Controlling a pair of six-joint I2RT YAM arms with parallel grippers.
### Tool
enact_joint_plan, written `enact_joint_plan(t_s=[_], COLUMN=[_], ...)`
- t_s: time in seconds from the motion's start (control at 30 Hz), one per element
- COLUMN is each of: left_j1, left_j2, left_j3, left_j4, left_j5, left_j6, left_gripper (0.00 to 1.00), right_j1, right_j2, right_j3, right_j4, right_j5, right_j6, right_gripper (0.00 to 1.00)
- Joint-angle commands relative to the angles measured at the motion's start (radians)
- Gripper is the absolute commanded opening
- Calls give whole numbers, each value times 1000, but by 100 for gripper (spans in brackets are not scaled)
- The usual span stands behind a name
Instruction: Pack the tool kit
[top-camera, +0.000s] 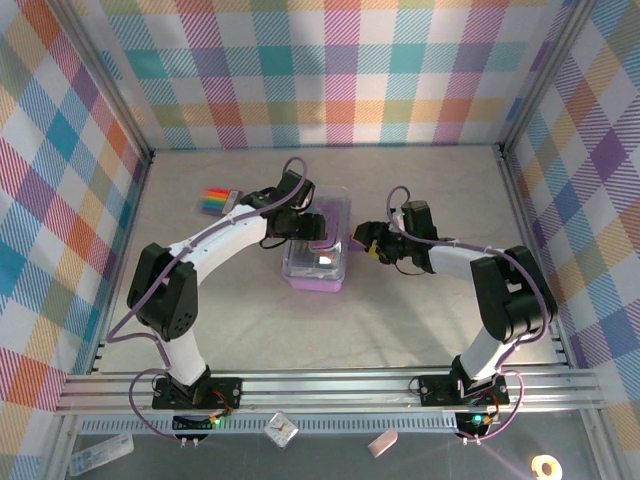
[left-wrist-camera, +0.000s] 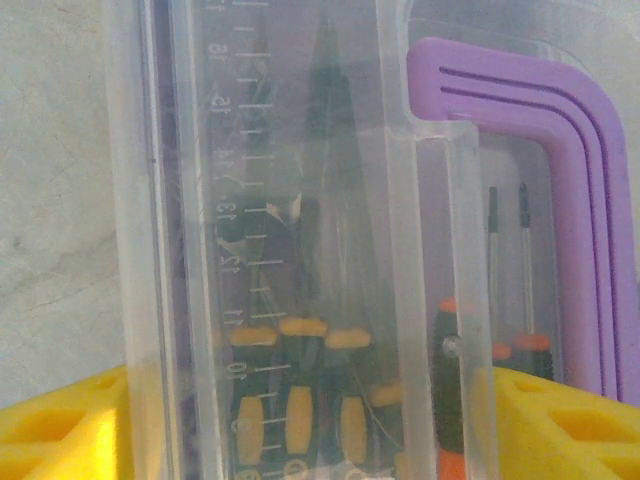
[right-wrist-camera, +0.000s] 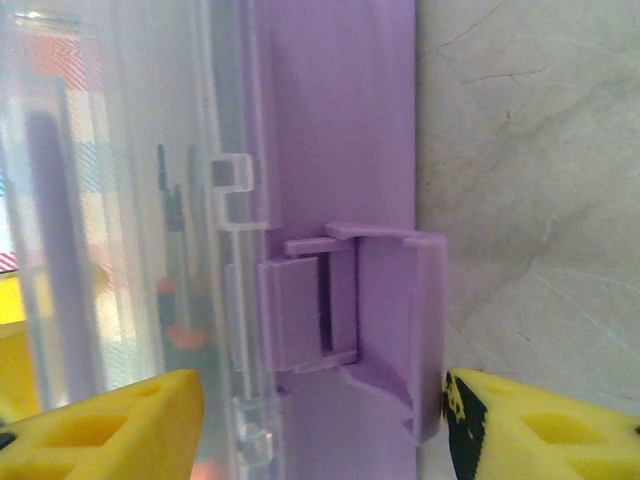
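**Top external view.** The tool kit box (top-camera: 316, 282), purple with a clear lid, lies at mid-worktop (top-camera: 400, 330). The left gripper (top-camera: 300, 228) sits above its lid. The right gripper (top-camera: 368, 245) is at its right side. A rainbow-striped pack (top-camera: 216, 201) lies apart to the left.

**Left wrist view.** The jaws are spread wide, with yellow pads (left-wrist-camera: 60, 430) at both lower corners. The raised panel of the clear lid (left-wrist-camera: 300, 150) lies between them; contact cannot be judged. Screwdrivers (left-wrist-camera: 300, 400) with yellow and orange handles show beneath the lid. A moulded ruler scale (left-wrist-camera: 250, 250) bears the numerals 11, 12 and 13; the others are unclear.

**Right wrist view.** The jaws are open and straddle the purple latch (right-wrist-camera: 370, 310). The right-hand pad (right-wrist-camera: 540, 430) is just beside the latch flap, and the other pad is apart from it.
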Motion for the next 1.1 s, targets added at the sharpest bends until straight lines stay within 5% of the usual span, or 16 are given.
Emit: enact_joint_plan(t_s=[0.0, 1.07], left_j1=[5, 2], left_j2=[123, 143], left_j3=[-74, -77], left_j4=[-203, -180], left_j5=[-34, 2], left_j6=[-26, -18], left_gripper=[70, 71], right_j1=[11, 53], right_j2=[-22, 37], right_j3=[39, 88], right_j4=[13, 183], right_j5=[-27, -154], right_j6=[-20, 54], right_gripper=[65, 65])
